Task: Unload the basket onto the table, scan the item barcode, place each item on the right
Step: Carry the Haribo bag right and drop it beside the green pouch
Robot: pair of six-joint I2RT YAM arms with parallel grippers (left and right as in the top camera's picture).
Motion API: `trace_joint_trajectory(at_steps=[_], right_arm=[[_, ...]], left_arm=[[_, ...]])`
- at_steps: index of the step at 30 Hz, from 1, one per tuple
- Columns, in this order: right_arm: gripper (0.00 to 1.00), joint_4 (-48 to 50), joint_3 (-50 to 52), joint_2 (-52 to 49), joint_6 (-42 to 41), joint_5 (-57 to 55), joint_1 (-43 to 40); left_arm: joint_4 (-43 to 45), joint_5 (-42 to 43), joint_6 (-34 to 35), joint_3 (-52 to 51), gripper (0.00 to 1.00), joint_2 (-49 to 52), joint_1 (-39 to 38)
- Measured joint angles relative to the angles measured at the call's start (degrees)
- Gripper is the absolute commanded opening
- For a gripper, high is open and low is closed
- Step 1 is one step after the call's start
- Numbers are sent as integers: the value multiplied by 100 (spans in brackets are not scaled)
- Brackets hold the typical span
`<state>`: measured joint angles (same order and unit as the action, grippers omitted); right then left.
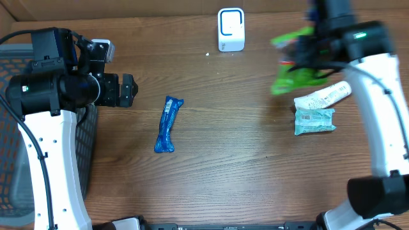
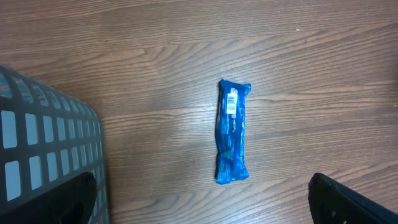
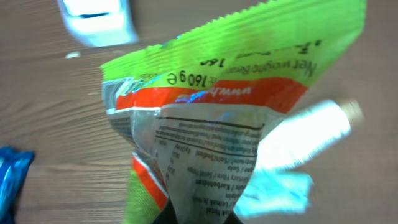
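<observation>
1. Grips a green snack bag (image 1: pixel 295 64) with the right tool (image 1: pixel 307 52), jaws pinched fully together on a gathered edge of the film, with the bag lifted clear of the bench (image 1: pixel 243 166).
2. Shows, from the right wrist, the bag (image 3: pixel 230 106) fanning out ahead of that tool, back panel turned to the camera, with small black print and an orange band across it; blurs too much in the overhead view to give its exact tilt.
3. Finds the white scanner (image 1: pixel 231 29) ahead of the right tool and off to its left, standing on the bench well apart from the bag; seen again at the top left from the right wrist (image 3: pixel 96 22).
4. Has a white tube (image 1: pixel 323 96) and a teal packet (image 1: pixel 314 120) on the bench just below and behind the right tool, lying against each other.
5. Holds the left tool (image 1: pixel 128 91) spread as wide as it goes, with nothing between its fingers (image 2: pixel 348 202), above bare bench.
6. Sees a blue wrapper (image 2: pixel 232 132) flat on the bench ahead of the left tool, in line with the gap between the fingers, with a white barcode label (image 2: pixel 231 101) facing up at its far end.
7. Leaves a grey mesh basket (image 2: pixel 50 143) just to the left of the left tool.
</observation>
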<state>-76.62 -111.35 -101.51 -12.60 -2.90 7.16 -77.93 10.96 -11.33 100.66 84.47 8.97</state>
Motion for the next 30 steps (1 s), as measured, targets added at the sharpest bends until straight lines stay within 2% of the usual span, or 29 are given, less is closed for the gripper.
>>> trace_joint_trajectory(at_steps=[5,9,14,15,16,17,18,19,21,26,27,30], right_arm=[[4,153,516,-35,-90,573,-1235],[4,691,1410,-37,129,1207,-2107],[4,1298,2490,-81,280,1609,-2640],[7,1309,2579,-90,284,1635,-2691],[18,1318,2697,-103,297,1659,-2771],[35,1314,2767,-111,328,1687,-2848],[58,1314,2791,-120,350,1714,-2922],[71,1349,2796,-120,313,1744,-3012],[84,1375,2793,-118,284,1773,-3123],[95,1169,2579,-118,219,1784,-3263],[100,1106,2446,-118,223,1797,-3261],[100,931,1849,-111,201,1937,-3202]], left_arm=[[-2,0,0,0,100,0,0],[2,0,-2,0,100,0,0],[-2,0,0,0,100,0,0],[0,0,0,0,99,0,0],[0,0,0,0,100,0,0],[0,0,0,0,100,0,0],[0,0,0,0,100,0,0],[0,0,0,0,100,0,0],[0,0,-2,0,100,0,0],[0,0,0,0,100,0,0],[0,0,0,0,100,0,0],[0,0,-2,0,100,0,0]])
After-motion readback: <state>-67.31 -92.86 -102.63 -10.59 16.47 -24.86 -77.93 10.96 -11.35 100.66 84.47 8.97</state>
